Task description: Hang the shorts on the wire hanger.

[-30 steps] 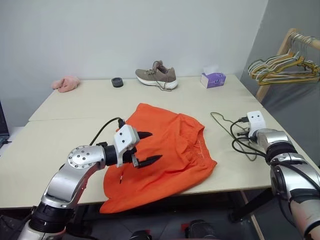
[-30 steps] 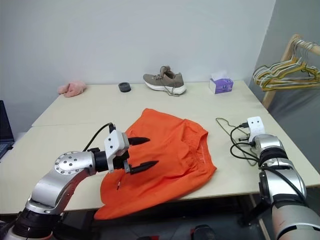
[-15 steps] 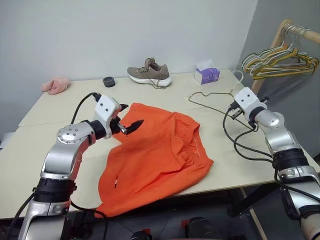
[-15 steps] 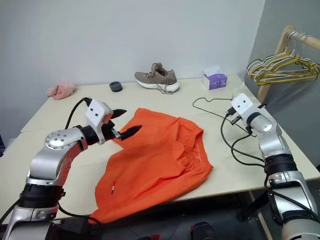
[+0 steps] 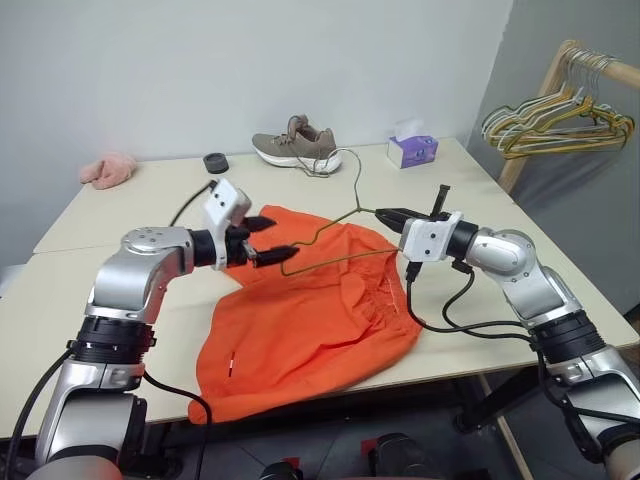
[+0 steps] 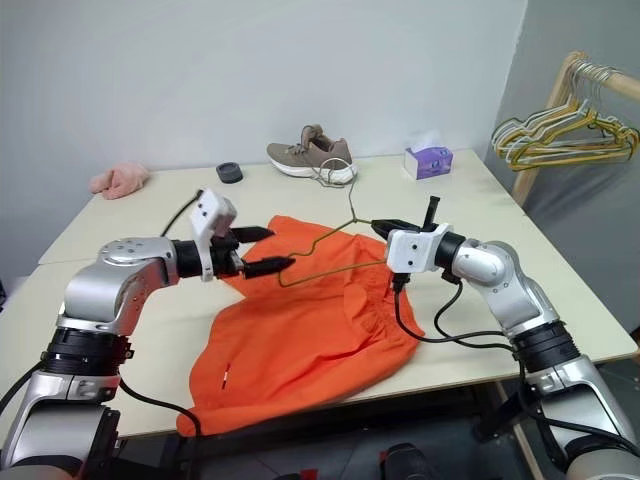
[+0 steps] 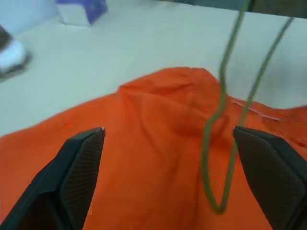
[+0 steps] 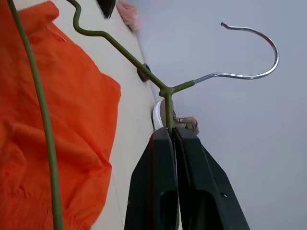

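Observation:
The orange shorts (image 5: 320,320) lie spread on the table, one part hanging over its front edge. Above them my right gripper (image 5: 386,212) is shut on the wire hanger (image 5: 322,233), pinching it just below the twisted neck (image 8: 168,103), with the hook pointing up. The thin olive triangle reaches toward my left gripper (image 5: 272,238). That gripper is open, and the hanger's far corner (image 7: 218,201) hangs between its fingers (image 7: 81,163), close to one finger and touching neither. The fabric (image 7: 144,143) is right beneath.
At the table's back stand a grey shoe (image 5: 295,148), a purple tissue box (image 5: 412,150), a small black round thing (image 5: 215,162) and a pink cloth (image 5: 108,168). A wooden rack with several hangers (image 5: 560,120) stands to the right. Black cables dangle from my right wrist (image 5: 450,315).
My right gripper has lifted the wire hanger off the table and swung it left over the shorts. My left gripper has moved slightly forward and up, and the hanger's corner now sits between its open fingers.

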Controlling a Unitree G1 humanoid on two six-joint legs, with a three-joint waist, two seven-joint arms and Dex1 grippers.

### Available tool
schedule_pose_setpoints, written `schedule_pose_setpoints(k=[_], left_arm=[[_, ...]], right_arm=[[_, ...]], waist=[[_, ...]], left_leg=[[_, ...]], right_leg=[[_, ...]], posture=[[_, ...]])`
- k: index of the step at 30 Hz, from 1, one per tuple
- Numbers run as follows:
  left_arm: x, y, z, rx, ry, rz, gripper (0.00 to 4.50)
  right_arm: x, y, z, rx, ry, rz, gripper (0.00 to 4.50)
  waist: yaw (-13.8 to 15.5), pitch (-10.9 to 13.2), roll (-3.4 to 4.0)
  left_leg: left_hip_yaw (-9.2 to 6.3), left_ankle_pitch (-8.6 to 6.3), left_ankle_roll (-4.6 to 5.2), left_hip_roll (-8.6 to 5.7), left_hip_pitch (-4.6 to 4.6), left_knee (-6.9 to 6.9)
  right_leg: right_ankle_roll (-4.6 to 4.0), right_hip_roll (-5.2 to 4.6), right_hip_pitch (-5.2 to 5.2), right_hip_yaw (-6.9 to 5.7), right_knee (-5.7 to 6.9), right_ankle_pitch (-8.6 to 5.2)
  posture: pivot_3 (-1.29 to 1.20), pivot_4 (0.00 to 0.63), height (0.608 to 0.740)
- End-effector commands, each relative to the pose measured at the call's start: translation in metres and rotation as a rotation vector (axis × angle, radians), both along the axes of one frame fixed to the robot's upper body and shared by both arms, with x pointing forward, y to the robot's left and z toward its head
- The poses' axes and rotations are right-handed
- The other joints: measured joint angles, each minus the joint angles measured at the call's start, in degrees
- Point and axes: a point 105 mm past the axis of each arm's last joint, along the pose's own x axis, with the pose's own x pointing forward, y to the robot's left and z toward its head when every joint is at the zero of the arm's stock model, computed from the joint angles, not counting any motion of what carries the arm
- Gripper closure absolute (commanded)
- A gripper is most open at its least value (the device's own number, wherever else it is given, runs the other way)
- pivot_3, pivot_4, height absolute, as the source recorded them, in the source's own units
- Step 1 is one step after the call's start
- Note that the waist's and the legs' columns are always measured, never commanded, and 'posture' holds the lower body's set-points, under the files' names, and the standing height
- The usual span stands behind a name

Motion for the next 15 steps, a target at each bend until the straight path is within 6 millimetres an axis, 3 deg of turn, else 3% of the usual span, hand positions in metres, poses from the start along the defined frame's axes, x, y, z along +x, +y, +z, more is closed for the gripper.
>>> schedule_pose_setpoints(k=[1,6,9,15], left_arm=[[-0.017,-0.013,0.001,0.006,0.027,-0.121,0.00],[-0.014,-0.012,-0.012,0.031,0.055,-0.116,0.00],[-0.011,-0.014,-0.015,0.023,0.054,-0.111,0.59],[-0.013,-0.020,-0.017,0.013,0.052,-0.144,2.46]], right_arm=[[-0.008,0.013,0.024,0.006,-0.093,0.063,4.48],[-0.016,0.021,0.031,0.026,-0.105,0.104,4.48],[-0.020,0.023,0.032,0.034,-0.105,0.121,4.50],[-0.025,0.026,0.032,0.039,-0.098,0.141,4.50]], waist=[[0.0,0.0,0.00],[-0.1,0.0,-0.04],[-0.1,0.0,-0.04],[-0.1,0.0,-0.09]], left_leg=[[0.01,0.00,0.00,0.00,0.00,0.00],[-0.04,0.00,0.00,0.00,0.00,0.00],[-0.03,0.00,0.00,0.00,0.02,0.00],[-0.03,0.00,0.00,-0.01,0.01,0.00]], right_leg=[[-0.01,0.00,0.00,0.01,0.00,0.00],[-0.02,0.00,-0.01,-0.01,0.02,-0.01],[-0.02,0.00,0.00,0.00,0.04,-0.01],[-0.01,-0.01,0.00,0.01,0.03,-0.01]], posture=[[-0.23,0.000,0.740],[-0.24,0.000,0.740],[-0.24,0.000,0.740],[-0.24,0.000,0.740]])
